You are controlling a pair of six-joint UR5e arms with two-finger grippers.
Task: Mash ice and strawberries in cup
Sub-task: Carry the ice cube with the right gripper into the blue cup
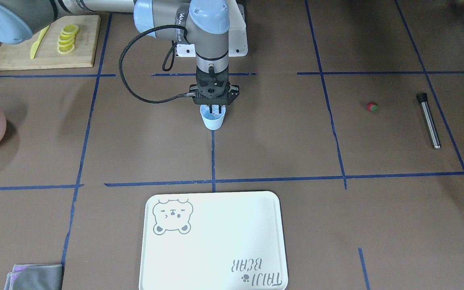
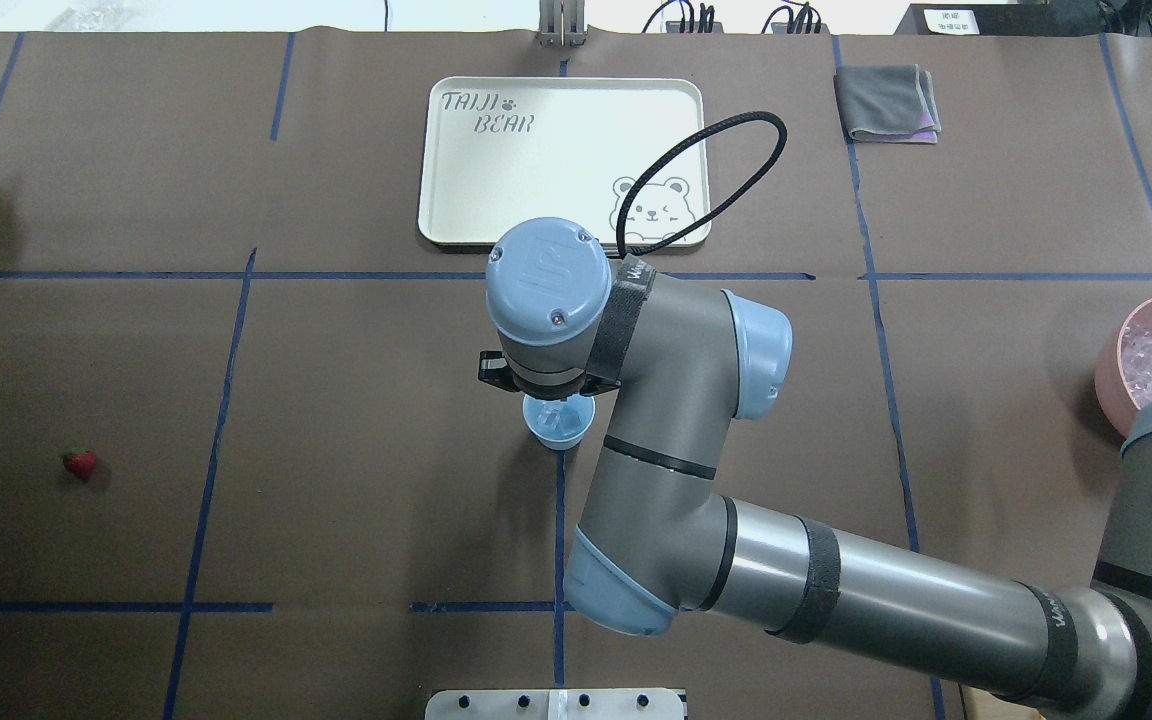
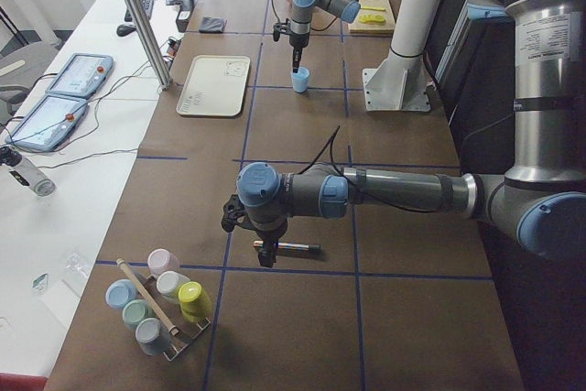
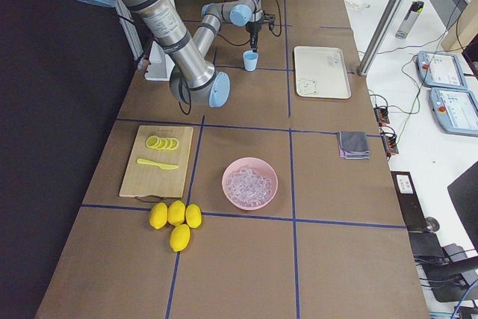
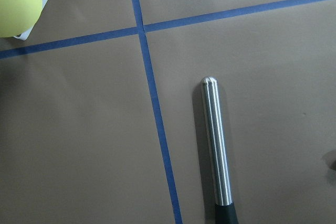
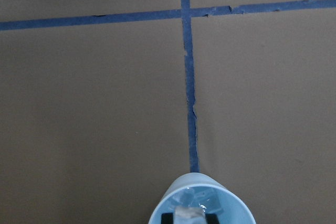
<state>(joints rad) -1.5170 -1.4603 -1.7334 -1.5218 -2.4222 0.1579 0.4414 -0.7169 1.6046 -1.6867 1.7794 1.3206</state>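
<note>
The pale blue cup (image 1: 214, 121) stands at the table's middle on a blue tape line. My right gripper (image 1: 215, 109) points straight down with its fingertips inside the cup's mouth. In the right wrist view the gripper (image 6: 189, 217) is shut on a whitish cube of ice, with more ice (image 6: 198, 199) lying in the cup (image 6: 157, 211). The strawberry (image 1: 372, 106) lies alone on the table, far off toward my left side. My left gripper (image 3: 265, 255) hangs over a steel muddler (image 5: 216, 145); it is open.
A pink bowl (image 4: 228, 172) of ice sits at my right, beyond it a cutting board (image 1: 83, 48) with lemon slices and a yellow knife, and whole lemons (image 4: 175, 218). A white tray (image 2: 556, 160), a grey cloth (image 2: 886, 100) and a rack of coloured cups (image 3: 160, 304) are also here.
</note>
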